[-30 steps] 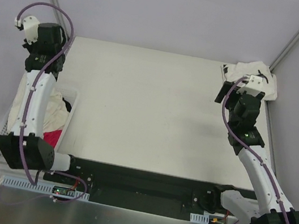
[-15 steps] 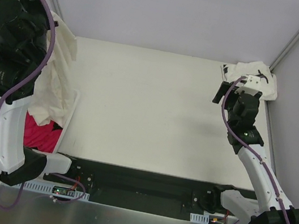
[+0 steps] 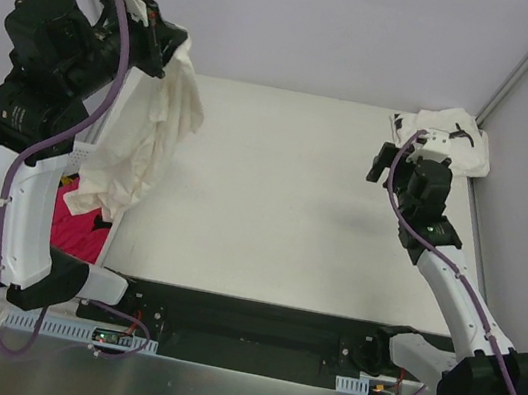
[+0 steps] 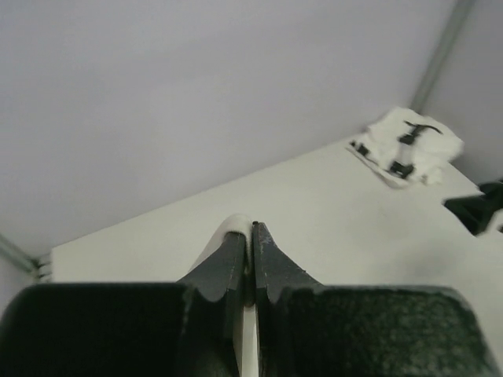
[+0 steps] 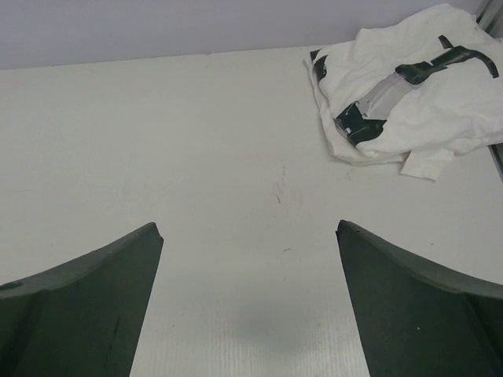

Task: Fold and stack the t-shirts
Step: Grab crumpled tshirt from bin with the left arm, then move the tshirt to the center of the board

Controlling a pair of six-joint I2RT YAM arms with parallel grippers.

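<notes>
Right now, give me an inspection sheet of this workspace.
Surface: white table, faint scuffs.
Job's things: cream t-shirt hangs from the left end effector; printed t-shirt folded in the far right corner.
Clutter: basket at the left edge, red cloth inside.
End effectors: left end effector shut on the cream t-shirt, raised; right end effector open, holding nothing.
Cables: purple cables run along both arms.
Surroundings: grey walls, nothing else seen.

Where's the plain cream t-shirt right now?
Top view, left side: the cream t-shirt hangs from the shut left gripper at the table's left edge, its lower end beside a red cloth.
</notes>
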